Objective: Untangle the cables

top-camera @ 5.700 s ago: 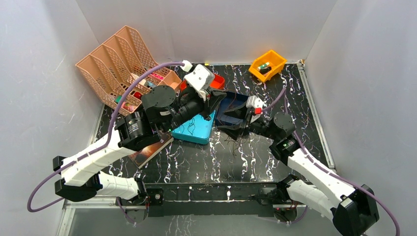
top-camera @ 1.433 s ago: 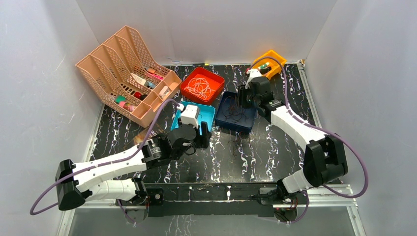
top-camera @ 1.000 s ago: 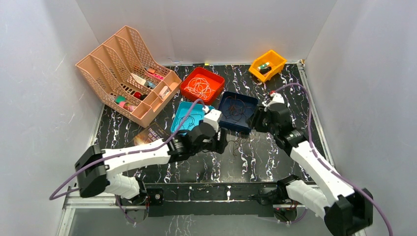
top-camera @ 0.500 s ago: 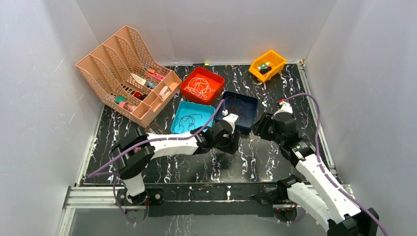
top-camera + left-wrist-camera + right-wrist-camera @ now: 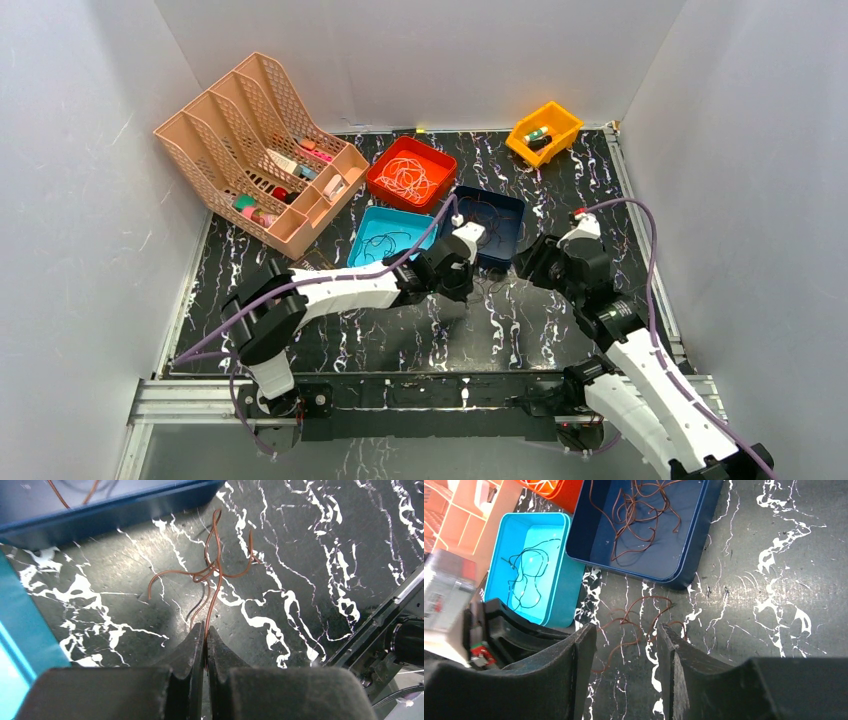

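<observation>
A tangle of reddish-brown cables (image 5: pixel 215 570) lies on the marble table in front of the navy tray (image 5: pixel 512 205). My left gripper (image 5: pixel 205 630) is shut on one brown strand at the tangle's near end. My right gripper (image 5: pixel 626 635) hangs open just above the same tangle (image 5: pixel 644 615), touching nothing. More brown cables (image 5: pixel 639 510) lie in the navy tray (image 5: pixel 694 555). A black cable (image 5: pixel 529 575) sits in the teal tray (image 5: pixel 504 545), and white cables (image 5: pixel 408 178) fill the red tray (image 5: pixel 378 180).
A peach file organiser (image 5: pixel 260 140) holding small items stands at the back left. A yellow bin (image 5: pixel 545 130) sits at the back right. A book (image 5: pixel 305 268) lies beside the teal tray (image 5: pixel 362 245). Grey walls enclose the table.
My left gripper has come down a long way to the brown strand. The right arm has come down and moved sideways.
</observation>
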Motion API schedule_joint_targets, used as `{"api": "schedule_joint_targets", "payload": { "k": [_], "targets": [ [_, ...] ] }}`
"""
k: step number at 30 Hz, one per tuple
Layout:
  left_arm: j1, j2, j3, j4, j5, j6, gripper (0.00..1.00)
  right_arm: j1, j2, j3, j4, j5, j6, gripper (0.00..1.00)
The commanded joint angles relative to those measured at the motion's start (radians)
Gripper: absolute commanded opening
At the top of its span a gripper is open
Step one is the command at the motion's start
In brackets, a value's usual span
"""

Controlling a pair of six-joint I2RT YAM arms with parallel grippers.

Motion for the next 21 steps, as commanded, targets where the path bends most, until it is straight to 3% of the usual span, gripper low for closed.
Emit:
{"api": "schedule_joint_targets", "payload": {
  "k": [1, 9, 21],
  "targets": [
    [0.006, -0.137, 0.075, -0.061, -0.029, 0.095, 0.00, 0.001, -0.051, -0.017, 0.113, -0.035, -0.032, 0.57],
    [0.008, -0.252, 0.136, -0.135, -0.069, 0.194, 0.00, 0.000, -0.133, -0.065, 0.233, -0.192, -0.128, 0.60],
    [0.008, -0.305, 0.262, -0.190, -0.098, 0.277, 0.00, 0.001, -0.155, -0.055, 0.217, -0.165, -0.135, 0.61]
  ]
}}
